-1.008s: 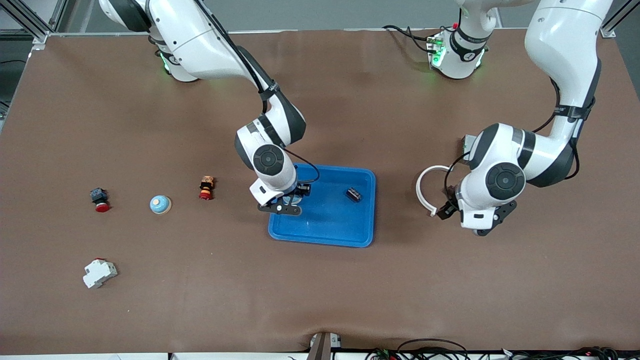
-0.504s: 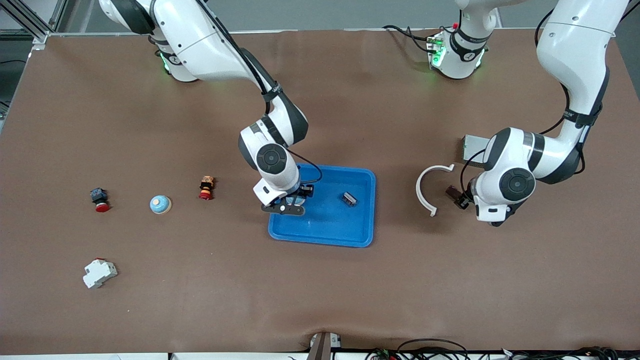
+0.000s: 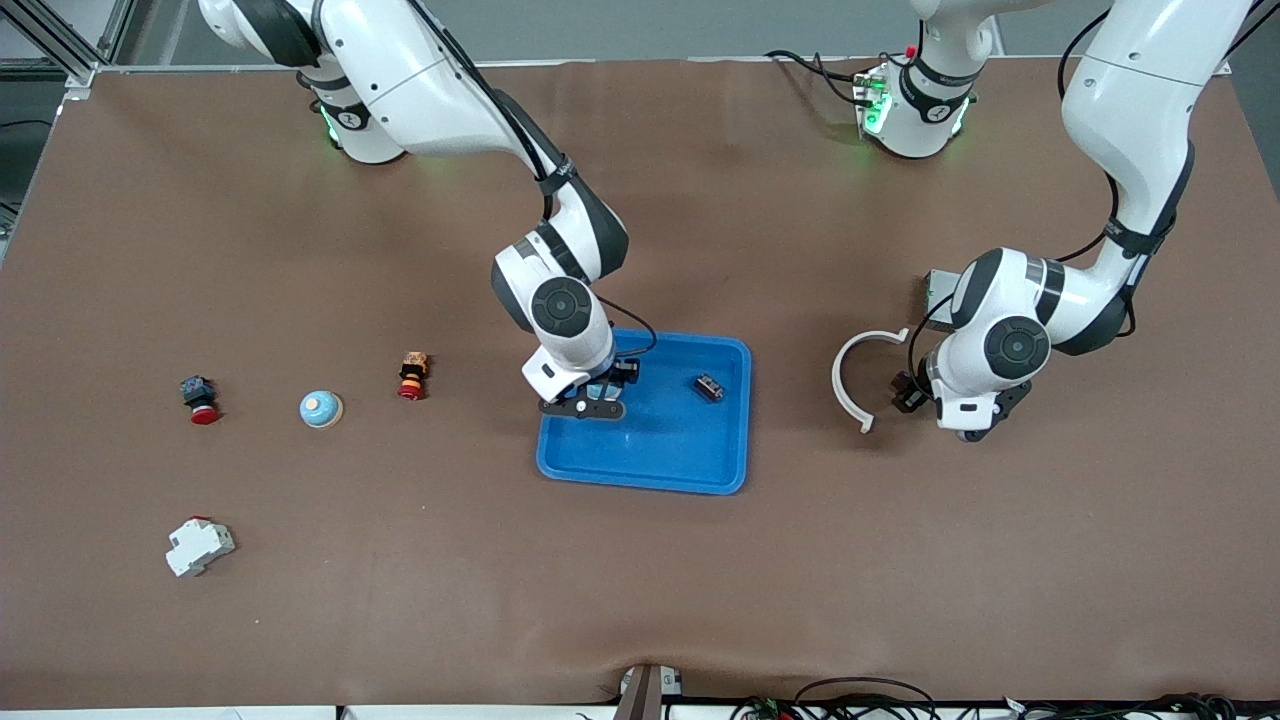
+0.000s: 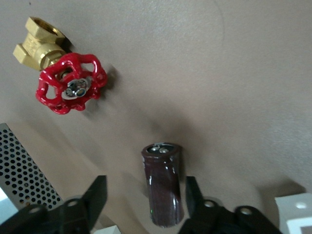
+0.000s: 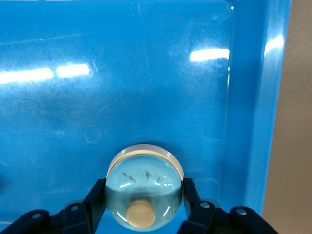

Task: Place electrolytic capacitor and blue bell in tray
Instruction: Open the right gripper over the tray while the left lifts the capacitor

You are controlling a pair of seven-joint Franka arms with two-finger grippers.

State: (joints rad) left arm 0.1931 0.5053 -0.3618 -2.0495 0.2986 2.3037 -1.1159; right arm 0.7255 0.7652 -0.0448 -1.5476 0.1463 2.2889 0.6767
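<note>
**Front view.** Tray (image 3: pixel 670 445) mid-tabletop. Right tool (image 3: pixel 592 403) low over the tray's end toward the right arm. Left tool (image 3: pixel 912 392) low over bare tabletop, beside a white arc (image 3: pixel 848 380), well apart from the tray. One small dark part (image 3: pixel 708 386) lies in the tray. A blue dome (image 3: pixel 321 408) sits on the tabletop toward the right arm's end.

**Left wrist view.** Capacitor (image 4: pixel 163 190) on the tabletop between spread fingers (image 4: pixel 95 195), with a gap on one side; not gripped. Red-wheeled valve (image 4: pixel 70 83) nearby.

**Right wrist view.** Bell (image 5: pixel 145 187) pinched by the right tool above the tray floor, near the rim. Contact with the floor cannot be told.

**Status.** Bell is at its place, release outstanding. Capacitor not yet grasped, carried or placed.
</note>
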